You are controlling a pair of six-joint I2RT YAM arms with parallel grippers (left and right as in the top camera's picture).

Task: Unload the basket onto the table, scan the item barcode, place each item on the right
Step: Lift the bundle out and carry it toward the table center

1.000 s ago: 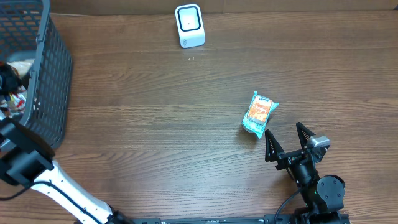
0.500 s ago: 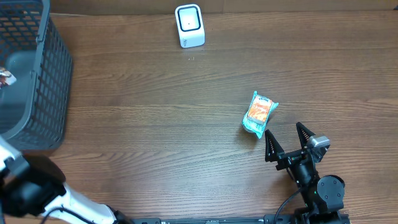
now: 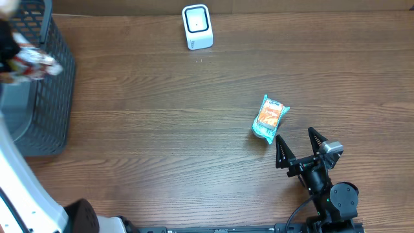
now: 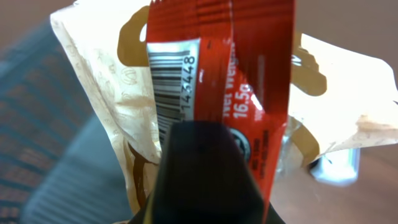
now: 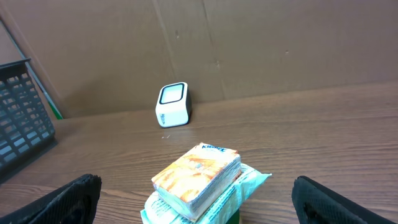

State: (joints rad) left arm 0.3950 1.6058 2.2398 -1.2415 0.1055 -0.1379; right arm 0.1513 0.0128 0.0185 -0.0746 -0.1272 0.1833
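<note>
While left gripper was clamped tight on red foil snack packet, cream paper wrapper behind, above black mesh basket, barcode faced outward, probably for white boxy scanner, well apart. Right gripper gaped wide, empty.

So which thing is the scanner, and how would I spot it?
Look at the brown wooden table and go to its far edge, by the cardboard wall. The small white boxy scanner with a dark window stands there alone, well away from the dark mesh basket and the teal tissue pack.
</note>
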